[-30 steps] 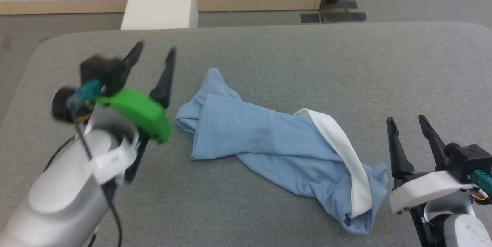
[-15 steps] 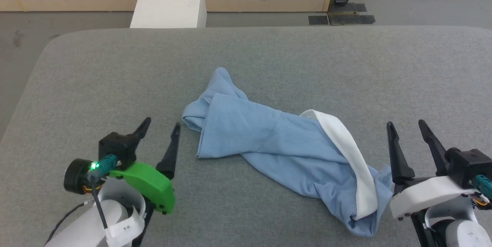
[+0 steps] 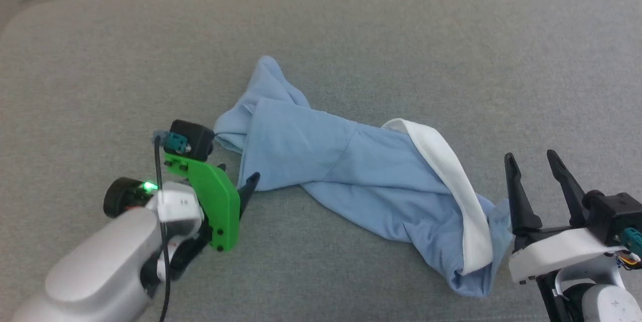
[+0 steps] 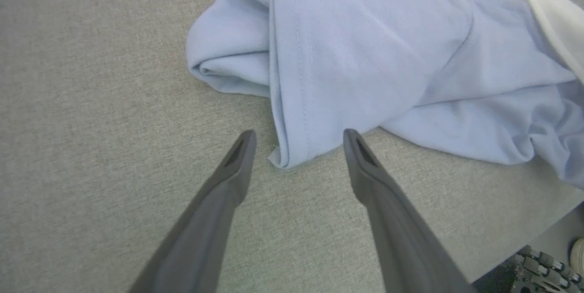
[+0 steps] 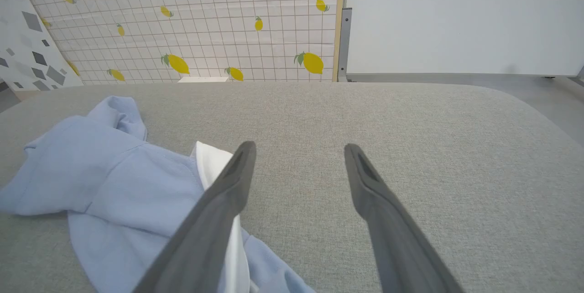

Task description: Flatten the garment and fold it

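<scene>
Lying crumpled in a long twisted band across the middle of the grey padded table (image 3: 401,36), the light blue polo shirt (image 3: 321,161) needs spreading before any fold, and in the head view both arms look set for that. The left gripper (image 3: 238,174) sits low at the shirt's left end, fingers spread wide and empty, aimed at the near hemmed corner. The right gripper (image 3: 530,155) stands just beside the shirt's right end, past the white collar (image 3: 446,176). It is also fully spread and holds nothing, probably parked until needed.

In the left wrist view, the two fingers straddle the hemmed corner (image 4: 283,158), one on each side, not yet closed. That corner looks a sound place to pull from.

In the right wrist view, the fingers point over bare table beside the shirt. One finger overlaps the collar, but whether it touches, I cannot tell.
</scene>
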### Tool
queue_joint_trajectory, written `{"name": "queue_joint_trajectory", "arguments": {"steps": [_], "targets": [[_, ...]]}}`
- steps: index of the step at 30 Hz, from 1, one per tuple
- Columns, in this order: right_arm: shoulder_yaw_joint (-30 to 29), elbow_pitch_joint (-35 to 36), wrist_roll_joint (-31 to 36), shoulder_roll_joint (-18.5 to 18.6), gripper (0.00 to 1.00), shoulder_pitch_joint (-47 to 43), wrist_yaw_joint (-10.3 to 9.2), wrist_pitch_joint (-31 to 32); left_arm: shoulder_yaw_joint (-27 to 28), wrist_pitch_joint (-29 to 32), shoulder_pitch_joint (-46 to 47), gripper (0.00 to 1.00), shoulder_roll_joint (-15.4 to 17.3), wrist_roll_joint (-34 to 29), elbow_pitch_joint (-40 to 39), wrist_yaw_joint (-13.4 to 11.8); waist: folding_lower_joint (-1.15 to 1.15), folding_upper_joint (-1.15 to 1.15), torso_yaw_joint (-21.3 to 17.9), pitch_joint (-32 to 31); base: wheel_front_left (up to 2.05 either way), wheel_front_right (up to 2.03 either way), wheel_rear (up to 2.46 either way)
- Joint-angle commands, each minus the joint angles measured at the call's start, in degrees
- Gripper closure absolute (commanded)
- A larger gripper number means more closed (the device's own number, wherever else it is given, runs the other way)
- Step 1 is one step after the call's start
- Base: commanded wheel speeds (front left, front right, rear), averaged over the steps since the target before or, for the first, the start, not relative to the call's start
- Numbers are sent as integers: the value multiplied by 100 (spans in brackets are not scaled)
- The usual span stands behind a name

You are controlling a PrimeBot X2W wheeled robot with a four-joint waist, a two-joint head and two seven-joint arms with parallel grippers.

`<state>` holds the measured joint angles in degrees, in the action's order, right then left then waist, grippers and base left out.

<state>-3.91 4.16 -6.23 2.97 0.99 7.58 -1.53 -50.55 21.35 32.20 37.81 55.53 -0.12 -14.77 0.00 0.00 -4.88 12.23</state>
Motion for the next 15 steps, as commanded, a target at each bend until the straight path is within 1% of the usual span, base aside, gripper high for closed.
{"name": "queue_joint_trajectory", "arguments": {"steps": [1,3,6,9,12,13,14,15], "targets": [[4,26,20,-9,0,56,-9,-57,-6,190,167,0,-4,55,106,-40,0,0,-217,353,0,0,0],[0,20,17,-9,0,92,-9,-100,6,427,310,0,-28,143,249,-68,0,0,-278,472,0,0,0],[6,-4,9,-9,0,155,-9,-157,27,581,493,0,-58,176,437,-63,0,0,-367,631,0,0,0],[14,-39,-2,-9,0,199,-9,-209,41,671,599,0,-103,243,566,7,0,0,-431,740,0,0,0],[11,-95,-13,-9,0,227,-9,-266,93,757,626,0,-188,437,685,109,0,0,-472,827,0,0,0],[10,-117,-14,-9,0,231,-9,-283,80,805,624,37,-203,478,709,142,0,0,-479,843,0,0,0],[8,-141,-14,-9,0,237,-9,-302,59,863,617,100,-215,522,729,184,0,0,-485,855,0,0,0],[8,-159,-13,-9,0,240,-9,-315,36,915,605,100,-218,554,740,215,0,0,-489,860,0,0,0]]}}
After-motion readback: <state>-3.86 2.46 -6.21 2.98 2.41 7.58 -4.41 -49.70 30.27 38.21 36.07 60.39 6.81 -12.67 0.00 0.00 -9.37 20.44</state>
